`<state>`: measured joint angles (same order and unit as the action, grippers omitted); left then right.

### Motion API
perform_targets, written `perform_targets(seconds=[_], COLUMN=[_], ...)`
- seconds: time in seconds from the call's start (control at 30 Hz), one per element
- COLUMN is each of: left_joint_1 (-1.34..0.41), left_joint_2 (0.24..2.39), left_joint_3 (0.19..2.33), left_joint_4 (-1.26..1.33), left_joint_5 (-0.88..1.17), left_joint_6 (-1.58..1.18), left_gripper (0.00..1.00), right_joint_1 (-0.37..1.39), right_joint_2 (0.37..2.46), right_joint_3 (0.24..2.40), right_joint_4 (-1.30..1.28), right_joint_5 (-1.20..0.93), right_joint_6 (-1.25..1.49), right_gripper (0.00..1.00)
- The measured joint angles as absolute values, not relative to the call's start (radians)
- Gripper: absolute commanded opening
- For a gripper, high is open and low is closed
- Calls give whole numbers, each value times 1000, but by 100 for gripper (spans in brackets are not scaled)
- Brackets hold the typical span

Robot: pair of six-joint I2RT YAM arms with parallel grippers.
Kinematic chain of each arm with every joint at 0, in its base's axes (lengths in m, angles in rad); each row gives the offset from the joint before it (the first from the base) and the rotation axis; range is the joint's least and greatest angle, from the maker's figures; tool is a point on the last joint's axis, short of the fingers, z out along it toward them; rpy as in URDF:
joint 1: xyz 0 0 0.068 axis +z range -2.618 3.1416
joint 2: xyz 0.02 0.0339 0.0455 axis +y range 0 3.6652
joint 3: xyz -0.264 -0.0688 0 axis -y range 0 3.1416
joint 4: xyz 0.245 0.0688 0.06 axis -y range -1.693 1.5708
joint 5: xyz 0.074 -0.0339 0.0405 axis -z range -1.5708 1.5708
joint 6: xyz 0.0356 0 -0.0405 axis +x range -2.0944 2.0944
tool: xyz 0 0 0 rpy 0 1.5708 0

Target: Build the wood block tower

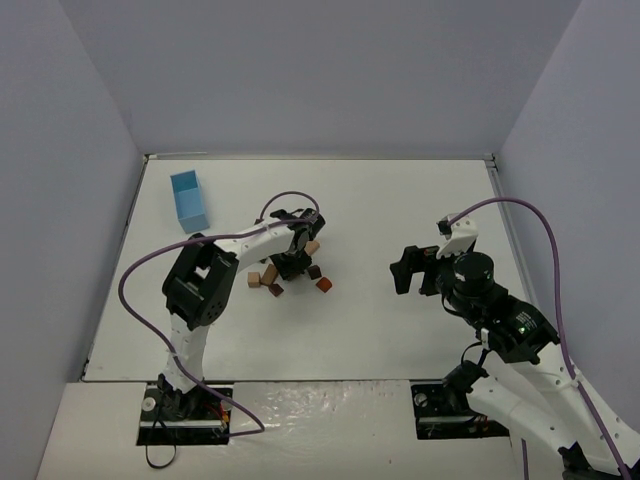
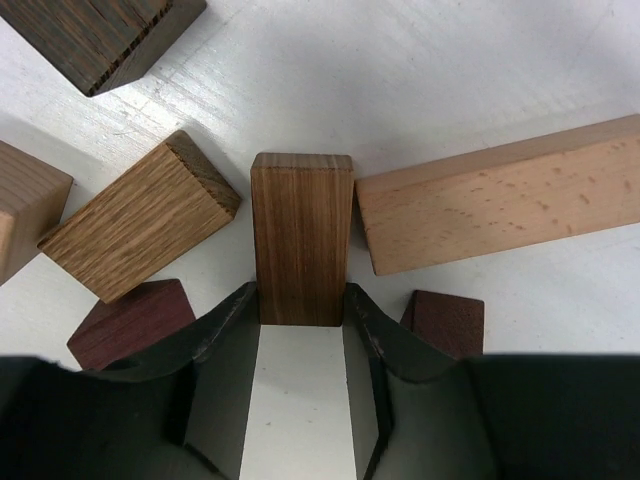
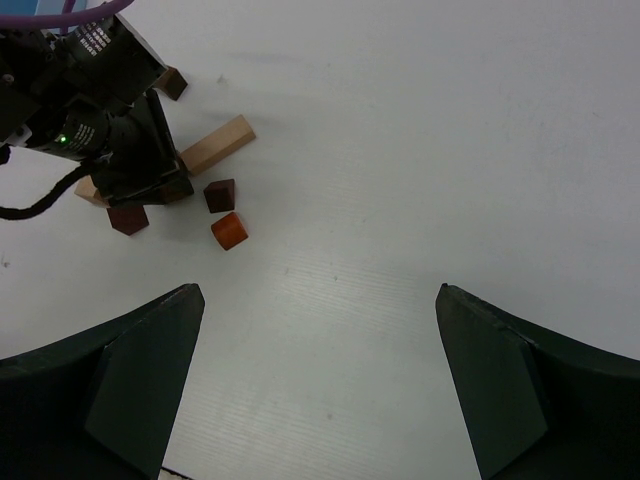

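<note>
The wood blocks lie loose in a cluster (image 1: 270, 280) on the white table; there is no tower. My left gripper (image 2: 299, 292) points down into the cluster, and its fingers press both sides of an upright brown block (image 2: 300, 230). Around that block lie a light tan bar (image 2: 500, 205), an oak block (image 2: 135, 230), a dark brown block (image 2: 100, 35) and two maroon blocks (image 2: 130, 320). My right gripper (image 3: 317, 290) hangs open above bare table, well right of the cluster. An orange block (image 3: 229, 231) lies nearest to it.
A light blue box (image 1: 189, 200) stands at the back left of the table. The left arm (image 1: 205, 280) reaches over the cluster from the left. Grey walls close the table on three sides.
</note>
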<state>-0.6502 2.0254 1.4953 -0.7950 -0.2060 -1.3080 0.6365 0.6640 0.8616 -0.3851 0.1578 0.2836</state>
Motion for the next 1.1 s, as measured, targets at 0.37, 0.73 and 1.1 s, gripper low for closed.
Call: perform_targets(seconds=[0.37, 0.73, 1.1], left_joint_1=[-684, -861, -858], left_joint_2=[1999, 1908, 1893], left_joint_3=[1449, 1324, 1319], left_joint_4=[-750, -718, -735], left_joint_5=[-184, -138, -136], left_joint_6=[-1156, -952, -913], left_gripper=[5, 57, 67], right_joint_1=[636, 636, 636], right_joint_2=[670, 674, 678], right_joint_3=[862, 862, 862], right_joint_4=[-385, -385, -385], right_joint_5=[171, 180, 180], right_joint_6=[283, 283, 285], right_gripper=[100, 100, 100])
